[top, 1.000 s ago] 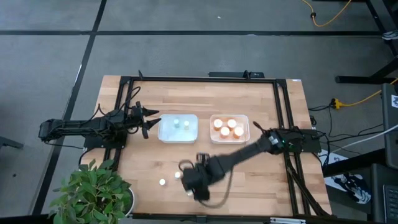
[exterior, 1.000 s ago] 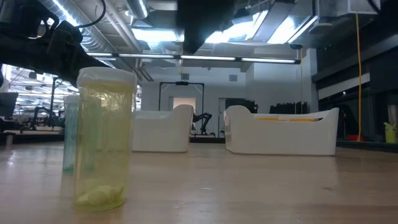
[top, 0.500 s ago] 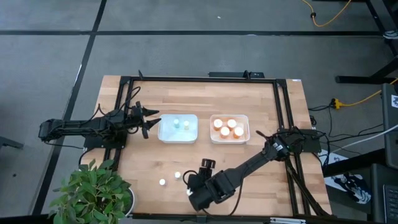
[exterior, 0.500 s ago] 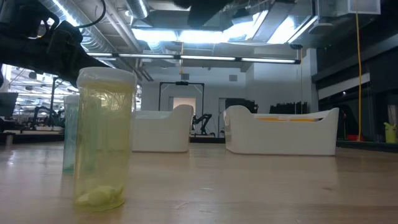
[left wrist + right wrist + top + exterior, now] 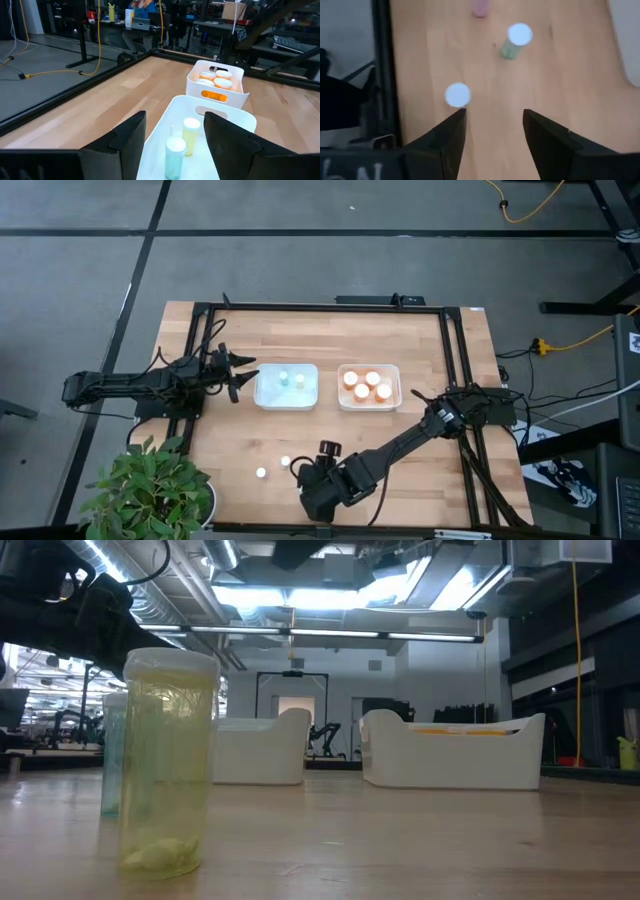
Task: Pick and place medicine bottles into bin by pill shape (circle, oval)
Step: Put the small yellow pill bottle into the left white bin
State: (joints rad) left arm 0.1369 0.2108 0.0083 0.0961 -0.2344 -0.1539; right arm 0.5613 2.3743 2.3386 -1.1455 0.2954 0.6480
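Note:
Two small pale bottles with white caps stand on the table near its front edge (image 5: pixel 261 473) (image 5: pixel 285 462); the low view shows them as a yellowish one (image 5: pixel 168 760) and a teal one (image 5: pixel 112 755) behind it. My right gripper (image 5: pixel 312 498) hangs open and empty high above the table to their right, looking down on both caps (image 5: pixel 457 95) (image 5: pixel 520 34). My left gripper (image 5: pixel 243 373) is open and empty at the left side of the left white bin (image 5: pixel 262 402), which holds two pale bottles (image 5: pixel 175 150). The right bin (image 5: pixel 345 404) holds several orange bottles (image 5: pixel 368 385).
A black frame runs around the wooden table (image 5: pixel 330 430). A potted plant (image 5: pixel 150 490) stands at the near left corner. A pinkish thing (image 5: pixel 480 7) shows at the edge of the right wrist view, beyond the bottles. Bare wood lies between the bins and the front edge.
My right gripper has gone toward the table's near edge and risen, away from the two standing bottles; in the low view it has drawn up almost out of the picture. It stays open. The bottles have not moved.

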